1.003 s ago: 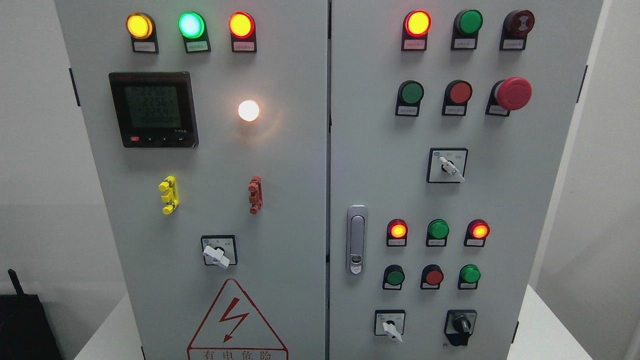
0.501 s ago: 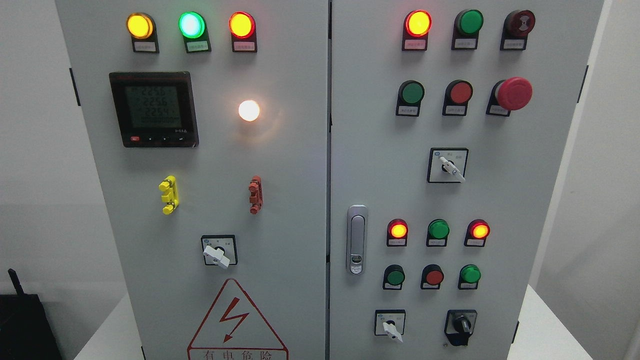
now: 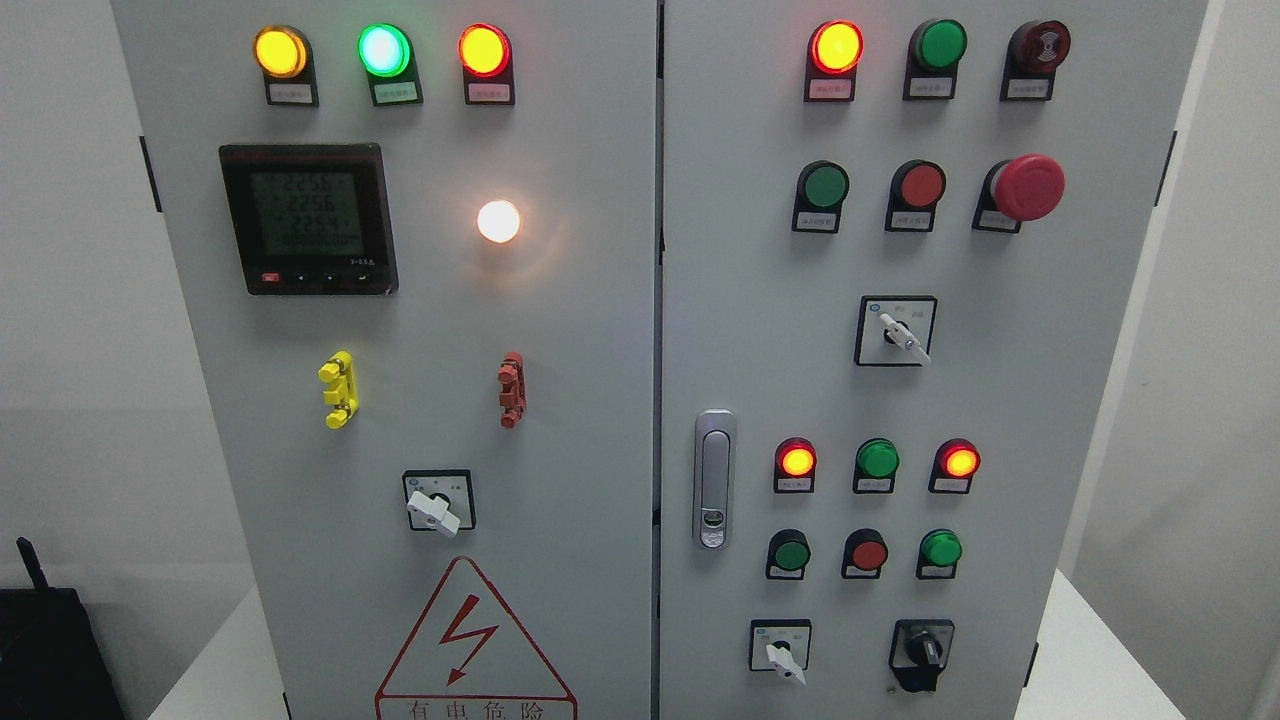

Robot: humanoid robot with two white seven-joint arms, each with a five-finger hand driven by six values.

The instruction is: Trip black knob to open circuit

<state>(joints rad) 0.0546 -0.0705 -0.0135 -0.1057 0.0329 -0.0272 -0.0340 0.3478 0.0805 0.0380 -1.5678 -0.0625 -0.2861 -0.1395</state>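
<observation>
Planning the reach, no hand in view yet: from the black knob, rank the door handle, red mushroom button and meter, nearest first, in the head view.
From the black knob, lower right:
1. Door handle, up-left of it.
2. Red mushroom button, upper right.
3. Meter, upper left.

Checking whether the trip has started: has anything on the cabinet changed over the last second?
Nothing visibly changed. The black knob sits at the same angle at the lower right of the right door, the lamps look the same, and no hand has come into view.
</observation>
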